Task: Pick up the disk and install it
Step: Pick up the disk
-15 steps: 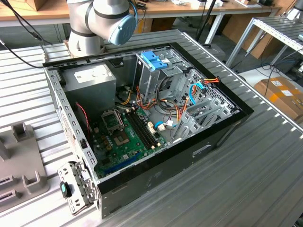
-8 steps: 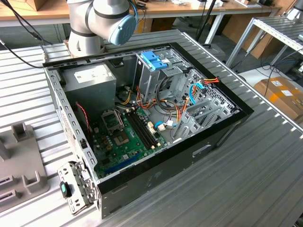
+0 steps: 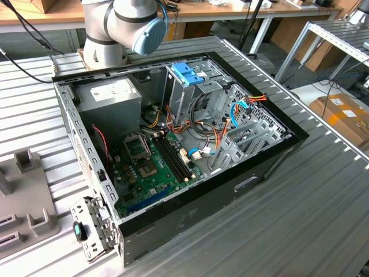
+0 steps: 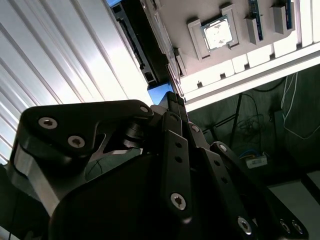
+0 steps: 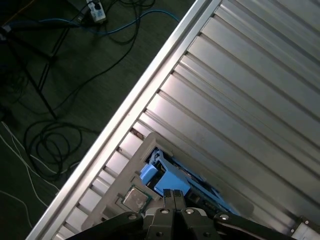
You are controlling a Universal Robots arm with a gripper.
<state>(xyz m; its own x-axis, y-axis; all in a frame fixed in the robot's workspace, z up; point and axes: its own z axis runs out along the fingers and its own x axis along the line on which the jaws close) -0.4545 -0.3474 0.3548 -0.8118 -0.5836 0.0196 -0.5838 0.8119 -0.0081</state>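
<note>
Jaws: mine were squeezed nearly together, couldn't tell if they actually pinched anything.
Disk (image 5: 162,178): sat in the grey holder (image 5: 131,159) on the ribbed table (image 5: 240,100), blue carrier right at my gripper (image 5: 174,194) tips.
Neighbour: processor chip (image 5: 134,198) just beside it.

Robotics workshop (ribbed metal bench (image 3: 311,196))

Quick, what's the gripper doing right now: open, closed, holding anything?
Gripper: shut, jaws together with nothing seen between them, close to the disk.
</note>
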